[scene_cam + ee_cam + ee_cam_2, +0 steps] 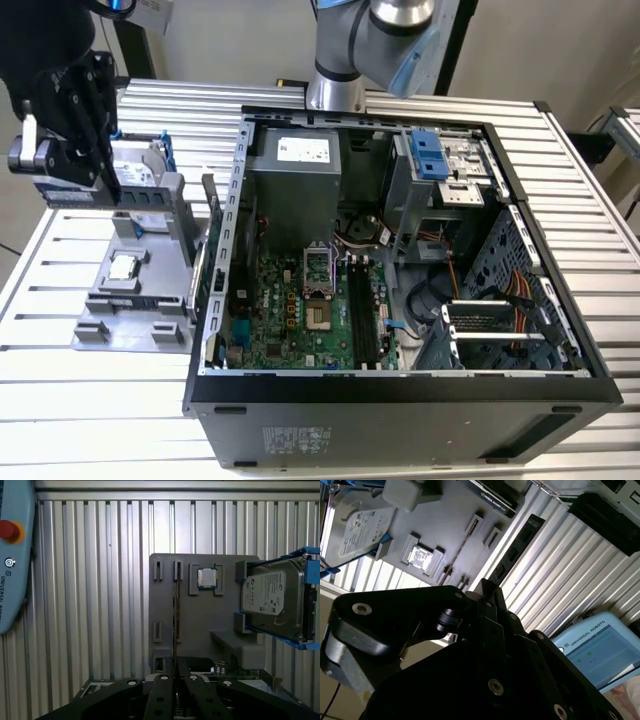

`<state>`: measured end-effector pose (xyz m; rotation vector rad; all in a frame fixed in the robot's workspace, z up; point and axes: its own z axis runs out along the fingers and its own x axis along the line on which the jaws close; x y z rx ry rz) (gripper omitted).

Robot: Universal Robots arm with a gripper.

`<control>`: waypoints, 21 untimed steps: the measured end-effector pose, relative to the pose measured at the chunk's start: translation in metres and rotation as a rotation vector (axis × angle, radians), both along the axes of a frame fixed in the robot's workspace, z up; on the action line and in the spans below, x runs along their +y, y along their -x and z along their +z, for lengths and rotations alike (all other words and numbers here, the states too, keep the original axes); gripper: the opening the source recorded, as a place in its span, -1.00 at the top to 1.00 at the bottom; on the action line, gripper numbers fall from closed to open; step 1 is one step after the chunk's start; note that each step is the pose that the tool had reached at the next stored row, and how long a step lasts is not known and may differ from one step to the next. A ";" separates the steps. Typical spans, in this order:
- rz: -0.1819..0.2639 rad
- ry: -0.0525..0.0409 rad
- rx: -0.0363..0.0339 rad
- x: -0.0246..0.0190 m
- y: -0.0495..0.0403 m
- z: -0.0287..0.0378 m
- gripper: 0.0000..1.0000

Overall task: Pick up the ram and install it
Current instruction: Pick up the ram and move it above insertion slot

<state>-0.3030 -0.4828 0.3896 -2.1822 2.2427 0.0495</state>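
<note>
A robot arm's pincer (176, 671), its tips drawn narrow and holding a ram, hovers over the slatted desk (100, 605). Another ram (175, 615) stands on edge in a slot of a grey holder (200, 630). The holder sits just beside the open computer case (400, 378).

By the look of it, the pick-up is already made. Doing the rest well likely means keeping the tips shut on the thin board and carrying it to the case. The grip should stay firm, and the lowering should go straight so the board does not bind in the slot.

Counted: one desk, one case, one green motherboard (300, 310), one holder, one hard drive (272, 600) in a blue bracket, two rams, one processor chip (206, 577).
</note>
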 end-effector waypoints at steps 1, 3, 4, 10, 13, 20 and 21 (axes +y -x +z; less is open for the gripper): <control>0.000 0.0001 0.0001 0.0000 -0.0010 0.0001 1.00; 0.000 0.0000 0.0000 0.0001 -0.0027 0.0000 1.00; 0.000 0.0000 0.0000 0.0002 -0.0034 0.0000 1.00; 0.000 -0.0001 -0.0001 0.0007 -0.0081 0.0000 1.00; 0.000 0.0000 0.0000 0.0011 -0.0112 0.0000 1.00; 0.000 0.0000 0.0000 0.0018 -0.0165 0.0000 1.00; 0.000 0.0000 0.0001 0.0019 -0.0173 0.0001 1.00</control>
